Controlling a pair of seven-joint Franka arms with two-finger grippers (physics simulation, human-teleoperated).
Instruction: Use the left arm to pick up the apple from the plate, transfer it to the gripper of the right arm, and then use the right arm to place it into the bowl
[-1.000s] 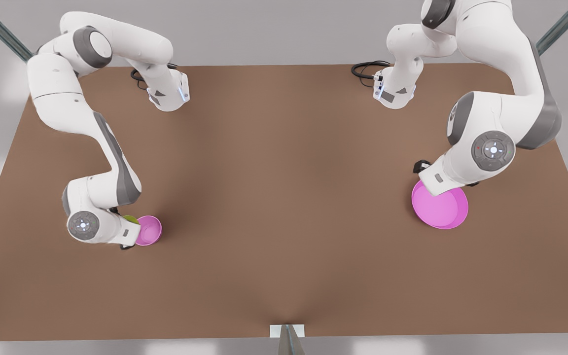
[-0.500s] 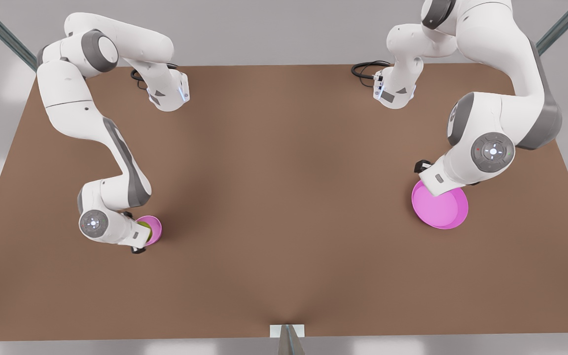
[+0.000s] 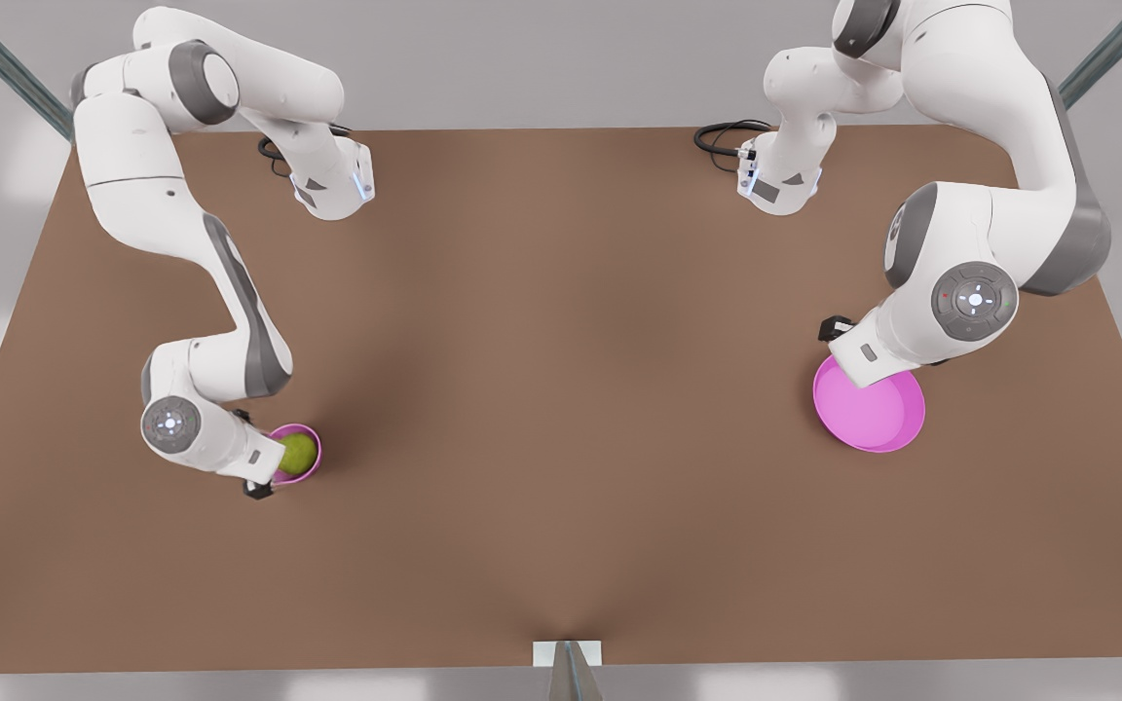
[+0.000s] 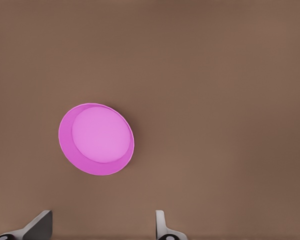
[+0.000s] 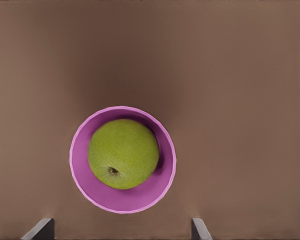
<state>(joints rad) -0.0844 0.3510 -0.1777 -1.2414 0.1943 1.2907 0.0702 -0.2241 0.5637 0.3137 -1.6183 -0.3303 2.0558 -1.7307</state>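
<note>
The apple (image 5: 123, 153) is sitting inside the small pink bowl (image 5: 97, 192), stem dimple facing up, taking up most of the bowl's inside. In the front view the apple (image 3: 296, 455) and bowl (image 3: 314, 460) are lying near the front view's left side of the brown counter (image 3: 561, 409), partly covered by the wrist of the arm above them.

The right gripper (image 5: 122, 231) is hanging directly over the bowl; its two grey fingertips (image 5: 40, 229) are standing wide apart, clear of the apple and holding nothing. In the front view this is the arm on the front view's left (image 3: 196, 435).

The magenta plate (image 4: 96, 139) is lying bare on the counter near the front view's right side (image 3: 880, 421), well apart from the bowl. The left gripper (image 4: 102, 227) is hovering above it, fingertips (image 4: 161, 225) spread wide, holding nothing. That arm's wrist (image 3: 912, 331) is overlapping the plate's far edge in the front view.
</note>
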